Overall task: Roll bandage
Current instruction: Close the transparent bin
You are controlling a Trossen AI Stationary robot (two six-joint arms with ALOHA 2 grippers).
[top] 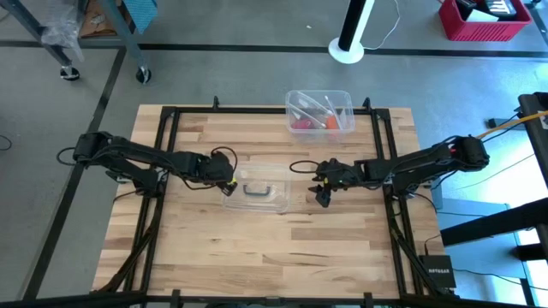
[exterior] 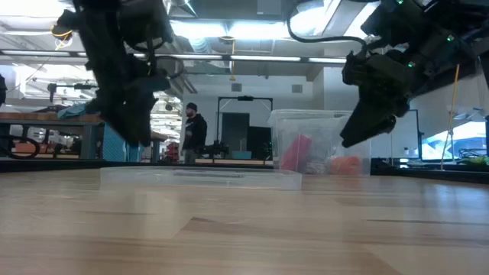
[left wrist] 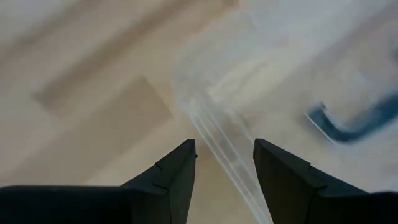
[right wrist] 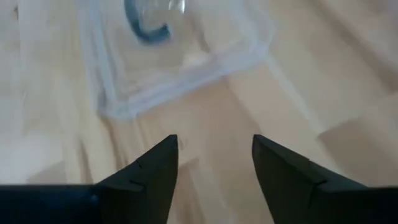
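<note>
while one pink-red bandage [top: 301, 125] lies inside the clear open box [top: 319, 112] at the far edge of the table [top: 342, 248], it shows in the low view as a pink upright shape against the box's wall, next to something orange [exterior: 345, 165] in the same box. one clear flat lid with a dark handle [top: 256, 190] lies on the wood nearer the middle, well apart from the box. two arms reach in from opposite sides. the left gripper [top: 228, 182] hangs over the lid's left edge, its two fingers [left wrist: 168, 180] apart with the lid's clear rim running between them; whether they touch it cannot be told. the right gripper [top: 323, 196] hovers above bare wood just right of the lid, its two fingers [right wrist: 152, 171] also apart and holding nothing. one person [exterior: 193, 133] stands in the room far behind the table.
</note>
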